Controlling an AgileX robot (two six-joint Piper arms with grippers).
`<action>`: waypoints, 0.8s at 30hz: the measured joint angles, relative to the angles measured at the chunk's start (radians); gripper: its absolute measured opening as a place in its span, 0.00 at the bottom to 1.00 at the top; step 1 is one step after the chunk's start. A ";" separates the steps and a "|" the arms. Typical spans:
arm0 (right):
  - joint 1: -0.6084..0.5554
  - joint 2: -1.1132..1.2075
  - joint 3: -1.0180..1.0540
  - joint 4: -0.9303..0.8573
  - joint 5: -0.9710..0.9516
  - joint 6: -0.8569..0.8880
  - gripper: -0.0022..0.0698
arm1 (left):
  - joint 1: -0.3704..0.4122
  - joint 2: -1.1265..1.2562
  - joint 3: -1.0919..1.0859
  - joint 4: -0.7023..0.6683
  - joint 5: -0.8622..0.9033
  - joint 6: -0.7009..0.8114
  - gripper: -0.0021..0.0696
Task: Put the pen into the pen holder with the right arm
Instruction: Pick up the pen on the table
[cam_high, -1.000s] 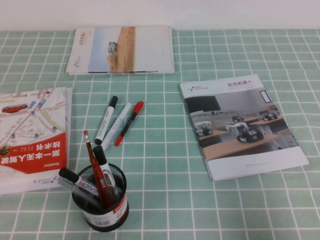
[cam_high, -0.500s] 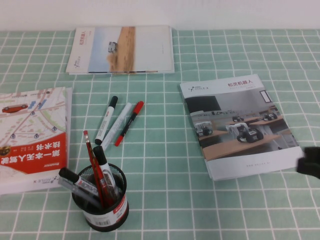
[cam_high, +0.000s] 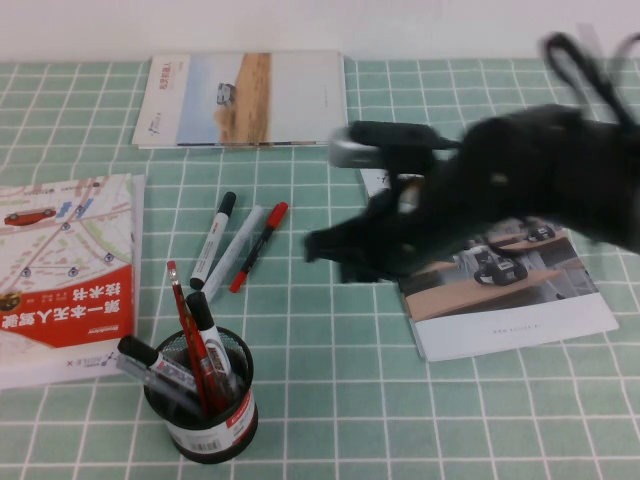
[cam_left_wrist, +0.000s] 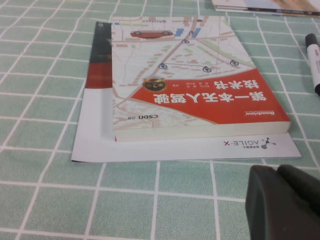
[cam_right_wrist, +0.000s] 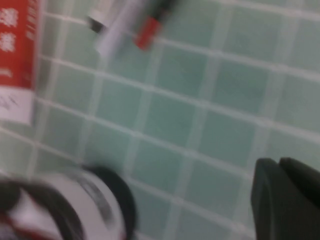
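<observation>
The pen, red with a black middle, lies on the green checked cloth beside a pale pen and a white marker with a black cap. The black mesh pen holder stands at the front left and holds several pens and markers. My right gripper is blurred, low over the cloth just right of the pen, with its fingers together and empty. The right wrist view shows the pen's red end and the holder. My left gripper is shut and empty, near the map book.
A map-cover book lies at the left on a white sheet. A booklet lies at the back. A robot brochure lies on the right, partly under my right arm. Open cloth lies between the pens and the brochure.
My right arm has swept in from the right edge to the middle of the table, over the brochure, stopping close to the pen. The pens and holder have not moved.
</observation>
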 joint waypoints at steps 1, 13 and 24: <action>0.013 0.043 -0.053 -0.002 0.006 0.002 0.00 | 0.000 0.000 0.000 0.000 0.000 0.000 0.02; 0.075 0.474 -0.647 -0.089 0.214 0.105 0.15 | 0.000 0.000 0.000 0.000 0.000 0.000 0.02; 0.079 0.704 -0.940 -0.194 0.276 0.220 0.35 | 0.000 0.000 0.000 0.000 0.000 0.000 0.02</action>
